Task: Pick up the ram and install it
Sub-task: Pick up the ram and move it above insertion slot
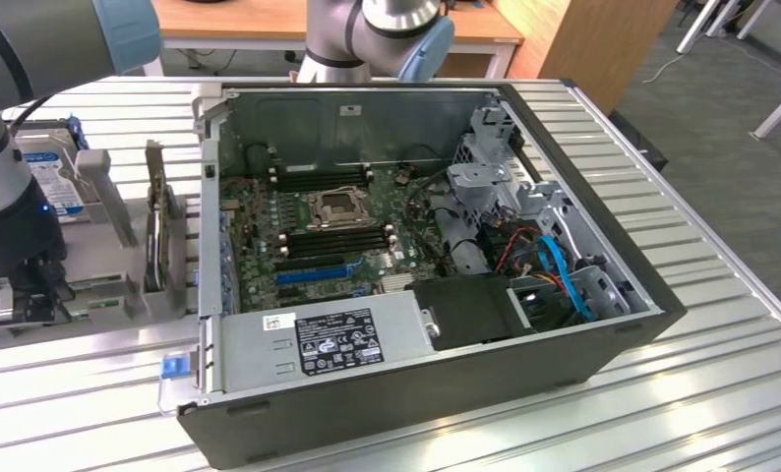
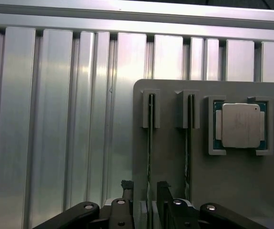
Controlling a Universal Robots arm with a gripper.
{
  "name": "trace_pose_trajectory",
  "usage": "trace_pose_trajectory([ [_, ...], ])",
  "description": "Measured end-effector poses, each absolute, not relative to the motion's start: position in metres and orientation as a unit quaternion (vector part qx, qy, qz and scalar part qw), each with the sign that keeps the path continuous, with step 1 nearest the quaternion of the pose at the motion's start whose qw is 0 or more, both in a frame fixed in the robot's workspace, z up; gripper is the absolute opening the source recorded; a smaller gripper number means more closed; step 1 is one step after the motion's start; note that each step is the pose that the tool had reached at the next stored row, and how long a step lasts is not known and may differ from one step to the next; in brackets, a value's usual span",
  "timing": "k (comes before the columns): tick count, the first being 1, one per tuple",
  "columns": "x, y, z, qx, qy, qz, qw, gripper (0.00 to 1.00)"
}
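Note:
Two rams stand on edge in the slots of a grey holder (image 2: 175, 162), seen end-on as thin dark-green strips. One ram (image 2: 149, 143) runs down between my fingertips; the second ram (image 2: 188, 143) stands parallel beside it. My gripper (image 2: 144, 186) is open and straddles the first ram, one finger (image 2: 126, 187) on each side, with a small gap still showing. In the exterior view the gripper (image 1: 24, 295) hangs low over the holder at the exterior view's left, beside the open computer case (image 1: 601, 265). The motherboard (image 1: 253, 246) lies inside with its black memory slots (image 1: 338, 236).
A square silver processor chip (image 2: 240, 125) sits in a pocket of the same holder. The holder rests on a ribbed aluminium table (image 2: 55, 119). A hard drive (image 1: 52, 177) and upright cards (image 1: 161, 236) stand between my arm and the case. A power supply (image 1: 325, 339) fills the case's near side.

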State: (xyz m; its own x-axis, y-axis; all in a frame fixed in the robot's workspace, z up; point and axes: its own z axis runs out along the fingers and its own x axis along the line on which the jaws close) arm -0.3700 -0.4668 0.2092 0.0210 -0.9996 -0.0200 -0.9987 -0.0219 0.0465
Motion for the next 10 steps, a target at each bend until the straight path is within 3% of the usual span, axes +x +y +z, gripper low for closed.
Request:
trace_pose_trajectory([
  [10, -0.3673, -0.4666, 0.2086, 0.714, -0.699, -0.025, 0.008, 0.33],
])
